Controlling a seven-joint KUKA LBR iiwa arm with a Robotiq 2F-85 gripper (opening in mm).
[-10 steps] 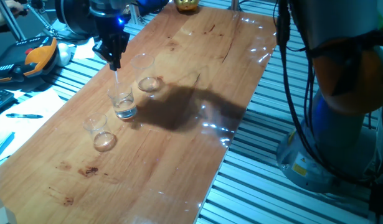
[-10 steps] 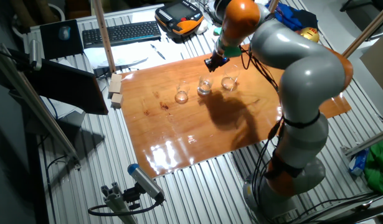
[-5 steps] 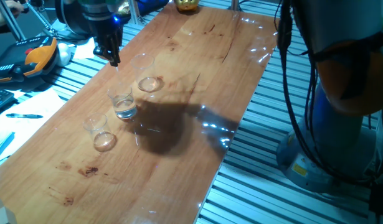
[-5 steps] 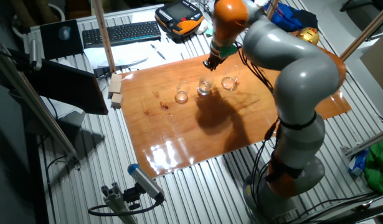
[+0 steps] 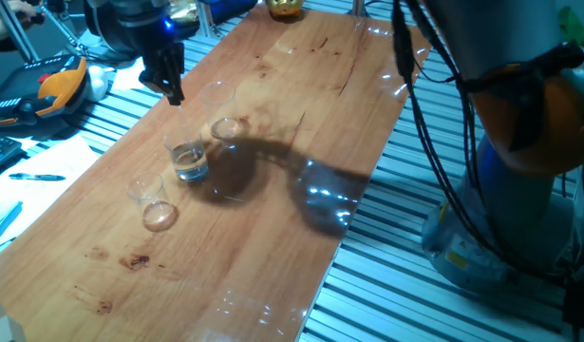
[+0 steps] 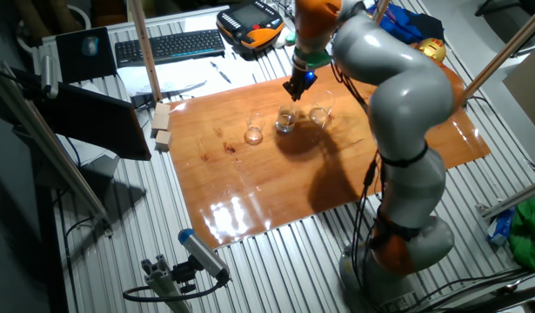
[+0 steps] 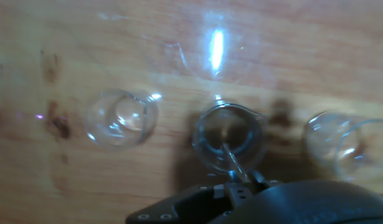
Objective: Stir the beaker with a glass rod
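The beaker [image 5: 188,161] stands in the middle of a row of three clear glasses on the wooden table; it also shows in the other fixed view [image 6: 285,120] and the hand view [image 7: 228,135]. My gripper [image 5: 174,90] [image 6: 294,89] hangs just above and behind it, shut on the glass rod [image 7: 230,158]. The thin rod points down from the fingertips [image 7: 240,184] toward the beaker's mouth, its tip over the beaker's inside. In one of the fixed views the rod is too faint to trace.
A taller clear beaker [image 5: 224,116] [image 7: 339,146] stands on one side of the row, a smaller one [image 5: 154,203] [image 7: 119,118] on the other. The wooden tabletop [image 5: 273,237] lies on slatted metal. A keyboard [image 6: 167,45] and an orange handset [image 6: 254,26] lie beyond it.
The gripper has turned a little in place with the rod. The arm's upper links have swung, and their shadow has moved across the table.
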